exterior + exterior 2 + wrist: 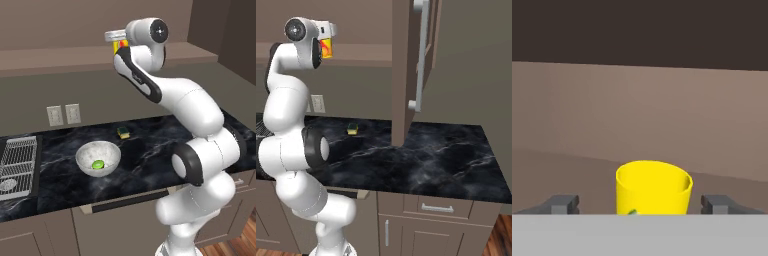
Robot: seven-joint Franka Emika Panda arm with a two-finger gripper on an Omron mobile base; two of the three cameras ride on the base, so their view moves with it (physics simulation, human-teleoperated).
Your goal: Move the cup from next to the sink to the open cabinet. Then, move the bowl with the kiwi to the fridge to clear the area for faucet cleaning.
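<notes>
The cup (654,187) stands upright on the shelf board of the open cabinet (572,165), directly ahead of my hand (646,204) at the 6 o'clock edge of the hand view. My fingertips (562,203) are spread apart, one on each side of the cup with a clear gap between each tip and the yellow wall, so I judge I am clamped on nothing. In the left base view the cup (121,46) shows as a yellow and red sliver just beyond my wrist, up at shelf height; the right base view shows its red mark (327,48).

It looks like a small, thin-walled, stiff cup, probably light and smooth, so I would expect it to slip under a loose grip and tip easily if nudged at the rim. The sensible hold is across the wall at mid-height, fingers on opposite sides, not the lip.

Its long axis runs vertical, mouth open toward 12 o'clock, base on the board. It widens slightly toward the rim.

Down on the desk (150,150), the bowl (98,158) sits mouth up with the kiwi (98,164) inside, at about 10 to 11 o'clock from my base, the sink (17,167) beyond it to the left. It looks wide, rigid and heavier; I judge a rim pinch is the only hold my hand can span.
</notes>
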